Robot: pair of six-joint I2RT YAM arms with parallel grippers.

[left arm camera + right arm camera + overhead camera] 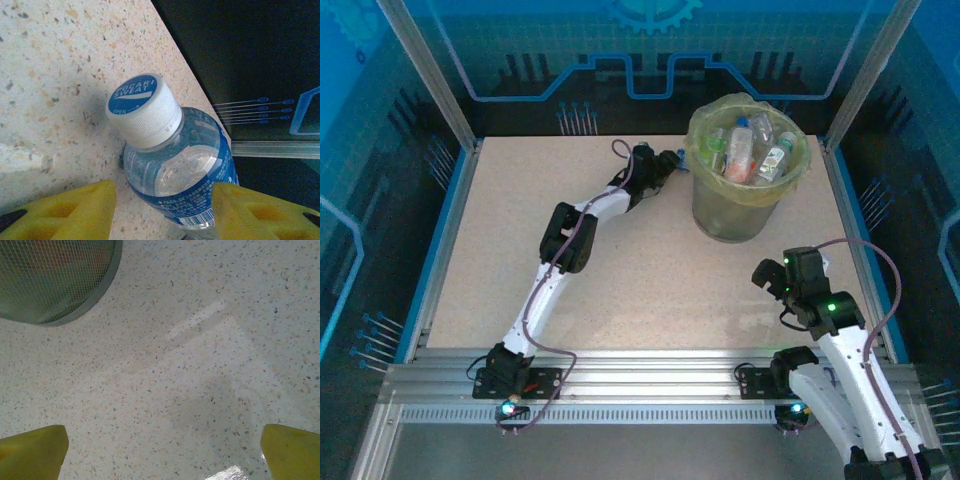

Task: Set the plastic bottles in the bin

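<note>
A clear plastic bottle [175, 165] with a blue label and a white cap [142, 110] sits near the table's far edge. My left gripper [164, 187] straddles its body; the right finger touches the label, and a strip of table shows between the left finger [75, 210] and the bottle. From above, the left gripper [665, 162] is stretched to the far middle, just left of the bin [730, 210]. The bin, lined with a yellow-green bag, holds several bottles [750, 150]. My right gripper [772, 290] hangs open over bare table near the front right, holding nothing [165, 450].
The table's back edge [200, 95] runs right beside the bottle, with a dark wall behind it. The bin's mesh base [50, 280] lies ahead and to the left of the right gripper. Metal frame posts [430, 70] stand at the far corners.
</note>
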